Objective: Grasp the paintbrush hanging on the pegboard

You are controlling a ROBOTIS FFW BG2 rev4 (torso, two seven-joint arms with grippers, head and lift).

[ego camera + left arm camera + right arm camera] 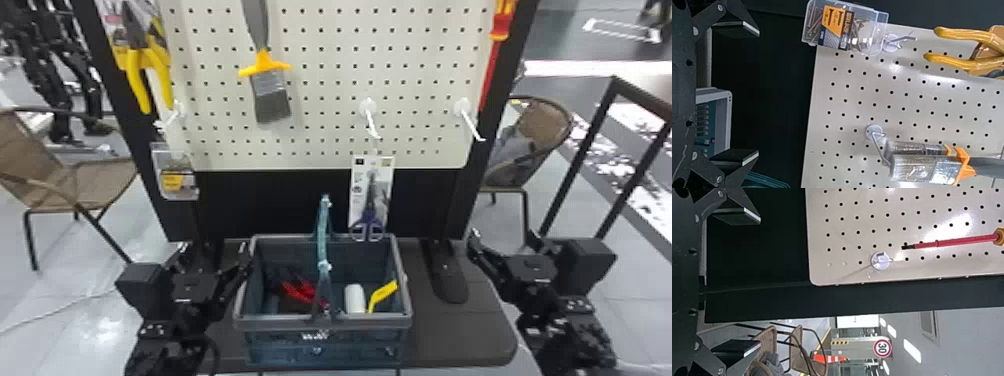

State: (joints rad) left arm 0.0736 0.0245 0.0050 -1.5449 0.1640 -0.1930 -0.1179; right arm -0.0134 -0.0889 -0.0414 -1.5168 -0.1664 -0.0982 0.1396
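Overhead, a paintbrush (266,80) hangs bristles-down on the upper left part of a cream pegboard (410,45), just right of yellow-handled pliers (145,65). Its grey handle runs up past the top of the head view. A yellow-orange collar flares where the handle meets a metal band, with dark bristles below. Both black arms sit low, well below the brush, on either side of a grey basket (360,320) that stands on the dark tabletop (465,330). The left gripper (750,93) faces the board, its flat fingers (742,27) spread wide apart and holding nothing. The right gripper (752,281) is likewise wide open and empty, facing the board's far edge near a red screwdriver (954,243). The brush looks light, with a stiff handle and a rigid band, while the bristles would be soft and give under pressure. From the left wrist the brush head looks glossy, perhaps sleeved in clear film, so it may be slippery. The firmest hold would likely be across the handle just above the collar, which could also stop the brush sliding down through the fingers. The left arm seems better placed for it.
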